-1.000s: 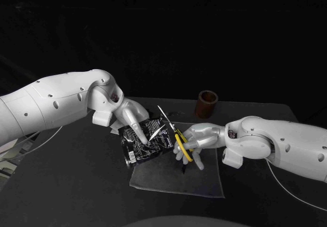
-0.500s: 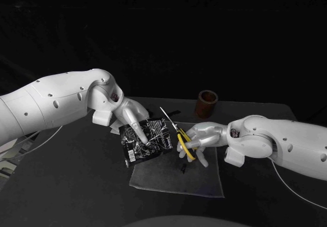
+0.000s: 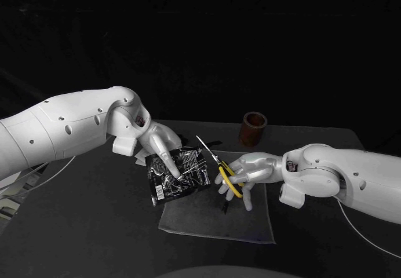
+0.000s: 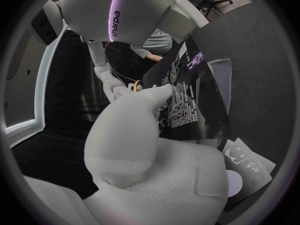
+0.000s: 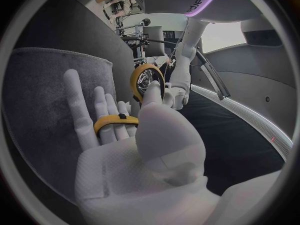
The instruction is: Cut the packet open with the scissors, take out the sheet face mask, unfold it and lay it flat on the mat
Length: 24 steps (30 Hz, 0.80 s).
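Observation:
My left hand holds the black face-mask packet upright above the grey mat, a finger lying across its printed face. The packet stands before that hand's fingers in the left wrist view. My right hand grips the yellow-handled scissors, whose blades point up and back toward the packet's upper right corner. Yellow handle loops ring the fingers of that hand in the right wrist view. I cannot tell whether the blades touch the packet.
A brown cylindrical cup stands at the back of the black table, behind the scissors. A white slip of paper lies on the table near the left hand. The mat spreads beneath the right hand.
The right hand with the scissors has shifted slightly right and lower. The packet has tilted a little in the left hand, its top edge sitting slightly farther from the blades.

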Tool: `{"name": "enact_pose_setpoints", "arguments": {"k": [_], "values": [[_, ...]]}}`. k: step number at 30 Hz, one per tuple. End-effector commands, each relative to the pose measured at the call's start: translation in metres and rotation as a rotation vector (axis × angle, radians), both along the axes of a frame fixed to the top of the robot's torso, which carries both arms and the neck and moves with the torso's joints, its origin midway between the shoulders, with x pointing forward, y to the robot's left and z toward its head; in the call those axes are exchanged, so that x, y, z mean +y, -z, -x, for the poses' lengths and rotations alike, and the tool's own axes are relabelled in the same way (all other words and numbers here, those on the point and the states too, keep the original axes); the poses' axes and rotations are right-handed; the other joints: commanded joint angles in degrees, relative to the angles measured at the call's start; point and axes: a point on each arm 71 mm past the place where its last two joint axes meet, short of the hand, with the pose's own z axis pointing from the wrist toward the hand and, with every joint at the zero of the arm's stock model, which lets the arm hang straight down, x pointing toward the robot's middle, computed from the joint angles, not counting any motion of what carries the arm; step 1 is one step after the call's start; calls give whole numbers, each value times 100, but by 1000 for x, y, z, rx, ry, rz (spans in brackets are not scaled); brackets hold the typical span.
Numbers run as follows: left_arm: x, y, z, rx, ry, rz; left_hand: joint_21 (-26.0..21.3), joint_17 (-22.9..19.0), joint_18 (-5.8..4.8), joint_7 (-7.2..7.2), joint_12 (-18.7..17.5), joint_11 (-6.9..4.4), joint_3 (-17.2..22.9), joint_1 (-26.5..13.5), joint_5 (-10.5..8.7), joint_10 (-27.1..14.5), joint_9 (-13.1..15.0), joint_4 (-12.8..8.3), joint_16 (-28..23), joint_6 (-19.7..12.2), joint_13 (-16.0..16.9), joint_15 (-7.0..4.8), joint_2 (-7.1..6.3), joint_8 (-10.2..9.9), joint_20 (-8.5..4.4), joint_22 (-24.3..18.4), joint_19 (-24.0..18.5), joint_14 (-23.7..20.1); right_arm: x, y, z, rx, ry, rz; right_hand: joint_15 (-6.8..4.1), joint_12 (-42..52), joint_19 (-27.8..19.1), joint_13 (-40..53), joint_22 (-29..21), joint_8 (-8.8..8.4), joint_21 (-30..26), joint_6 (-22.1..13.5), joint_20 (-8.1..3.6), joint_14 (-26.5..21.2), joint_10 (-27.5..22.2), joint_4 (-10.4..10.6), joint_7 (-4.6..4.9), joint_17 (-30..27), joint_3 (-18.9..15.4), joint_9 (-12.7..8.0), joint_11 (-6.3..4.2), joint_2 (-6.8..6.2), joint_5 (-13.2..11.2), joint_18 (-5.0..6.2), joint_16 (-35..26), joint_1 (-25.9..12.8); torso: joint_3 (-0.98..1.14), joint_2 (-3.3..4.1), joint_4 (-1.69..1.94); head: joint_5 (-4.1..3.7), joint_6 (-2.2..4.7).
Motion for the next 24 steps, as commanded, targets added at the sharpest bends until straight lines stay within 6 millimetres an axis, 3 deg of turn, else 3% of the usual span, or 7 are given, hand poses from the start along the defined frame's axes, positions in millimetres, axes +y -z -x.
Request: {"name": "enact_pose_setpoints", "arguments": {"k": [1, 11, 16, 19, 24], "values": [[1, 0, 13, 84, 188, -14, 34, 9, 70, 10, 19, -33, 4, -2, 27, 30, 1015, -40, -4, 36, 6, -26, 43, 14, -45, 5, -2, 2, 0, -1, 0, 8, -5, -12, 52, -40, -3, -51, -17, -2, -22, -194, 75, -243, -219, -29, 790, -88, -142, -13, 30, -140, -17, 691, -77, -3, -3, 2, 3, -3, 5], [2, 0, 13, 83, 185, -16, 34, 9, 70, 10, 19, -33, 4, -2, 27, 30, 1015, -40, -4, 36, 6, -26, 43, 14, -45, 5, -2, 2, -4, 1, 0, 20, -3, 0, 102, -11, -55, -66, -44, 90, -46, -435, 123, -456, -499, 32, 804, -196, -111, 6, 67, -247, -15, 693, -144, -38, -3, 1, 3, -8, 25], [3, 1, 13, 82, 184, -17, 38, 17, 70, 10, 18, -33, 10, -9, 26, 29, 1024, -40, -7, 37, 10, -26, 43, 5, -45, 9, -6, 3, -5, 1, 5, 33, -20, -3, 135, 36, -90, -59, -61, 178, -55, -595, 151, -647, -661, 120, 808, -262, -8, 34, 88, -395, -16, 689, -188, -42, -2, 0, -1, -8, 37], [3, 1, 13, 82, 183, -18, 38, 17, 70, 10, 18, -33, 10, -9, 26, 29, 1024, -40, -7, 37, 10, -26, 43, 5, -45, 9, -6, 3, -4, 2, 10, 42, -34, -7, 146, 120, -104, -48, -70, 289, -51, -681, 162, -732, -732, 243, 806, -299, 182, 66, 92, -566, -17, 689, -171, -30, -2, 1, -1, -6, 39], [3, 1, 13, 81, 182, -19, 38, 17, 70, 10, 18, -33, 10, -9, 26, 29, 1024, -40, -7, 37, 10, -26, 43, 5, -45, 9, -6, 3, -3, 2, 16, 52, -48, -11, 142, 221, -103, -36, -76, 406, -39, -688, 160, -740, -729, 347, 808, -319, 336, 96, 89, -675, -15, 692, -123, -3, -2, 1, -1, -1, 38]]}}
